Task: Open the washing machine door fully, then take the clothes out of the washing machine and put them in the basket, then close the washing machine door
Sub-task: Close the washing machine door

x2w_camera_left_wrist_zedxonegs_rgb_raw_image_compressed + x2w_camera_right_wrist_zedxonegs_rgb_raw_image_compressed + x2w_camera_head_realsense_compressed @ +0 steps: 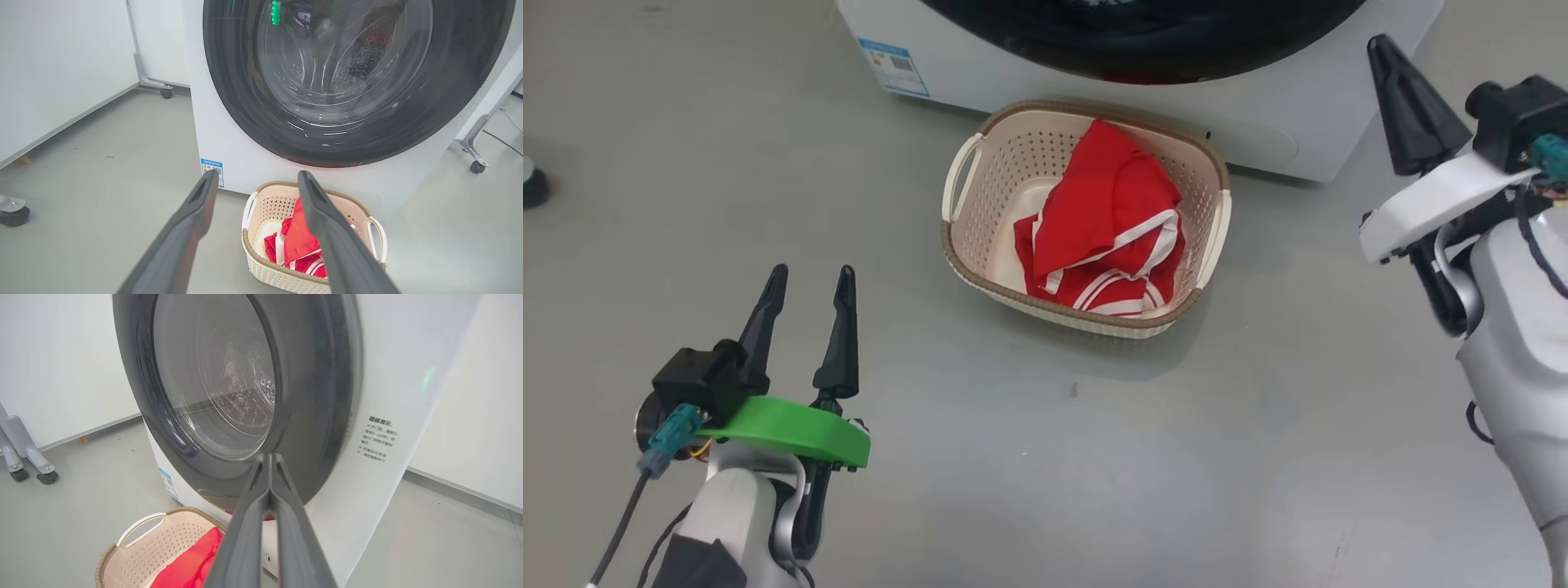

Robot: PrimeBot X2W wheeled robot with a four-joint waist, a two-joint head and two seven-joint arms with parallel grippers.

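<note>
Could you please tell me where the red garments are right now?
In the head view's centre, the red garments with white trim lie inside the cream perforated plastic basket, on the grey floor just before the white washing machine.

Scene being lit brightly, evenly; soft shadow being cast under basket (pixel 1094 325); glare being reflected off washing machine door (pixel 347 69); wrist-view edges being bowed.

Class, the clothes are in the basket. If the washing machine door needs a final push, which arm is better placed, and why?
Right, probably. The right gripper, shut, points at the washing machine door close by; the left gripper is open, over the floor, left of the basket.
</note>
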